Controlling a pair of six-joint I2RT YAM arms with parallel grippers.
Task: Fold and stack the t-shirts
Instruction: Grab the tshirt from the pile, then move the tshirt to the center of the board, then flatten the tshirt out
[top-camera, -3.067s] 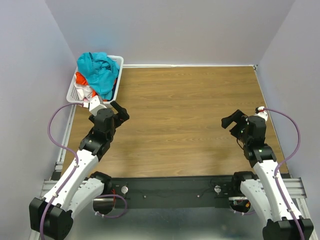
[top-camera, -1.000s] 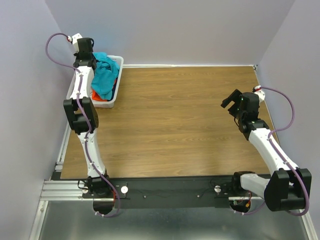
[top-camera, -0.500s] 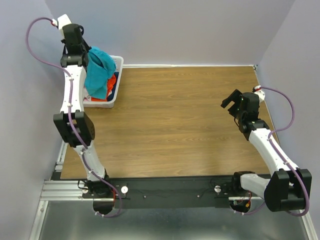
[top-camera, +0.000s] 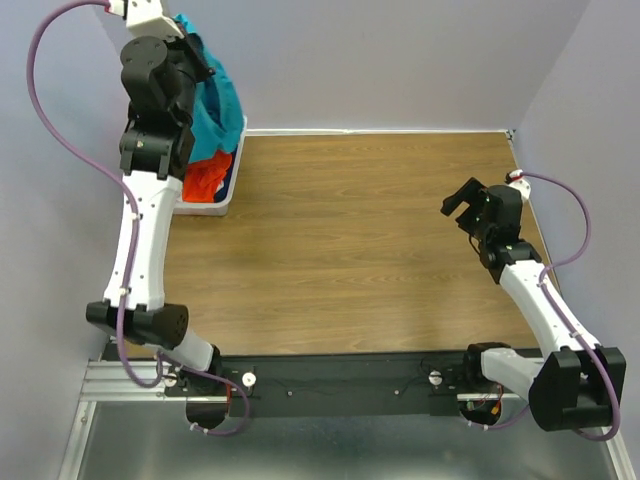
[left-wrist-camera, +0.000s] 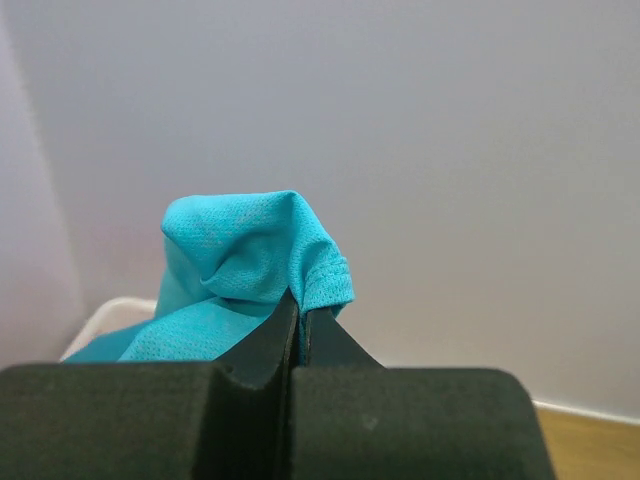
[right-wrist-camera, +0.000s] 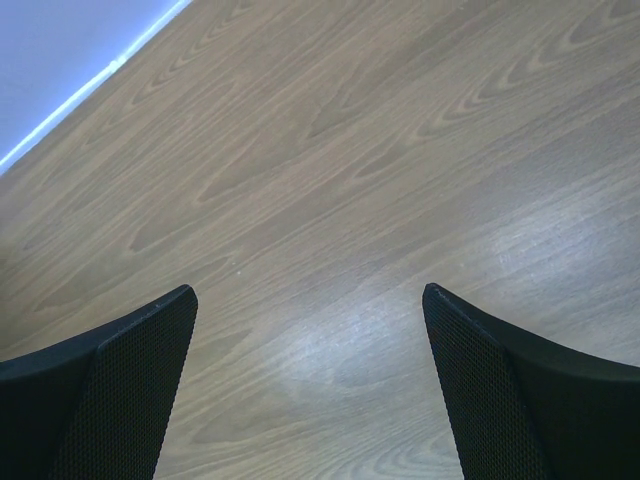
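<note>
Aloft, teal t-shirt (left-wrist-camera: 240, 255) hem between clamped tips of left pincer (left-wrist-camera: 300, 318); right pincer (right-wrist-camera: 308, 292) agape.

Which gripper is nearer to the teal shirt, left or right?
Left. The left gripper is shut on the teal shirt, holding it above the basket; the right gripper hangs open over the right of the table.

Matt teal t-shirt (left-wrist-camera: 240, 270) of fine mesh-knit cloth, stitched hem. Wood-grain table (right-wrist-camera: 330, 200), smooth, faintly glossy. White plastic basket (top-camera: 208, 208) at ten o'clock. Matt black, finely dimpled pads (right-wrist-camera: 130, 390) on right gripper (right-wrist-camera: 308, 292).
</note>
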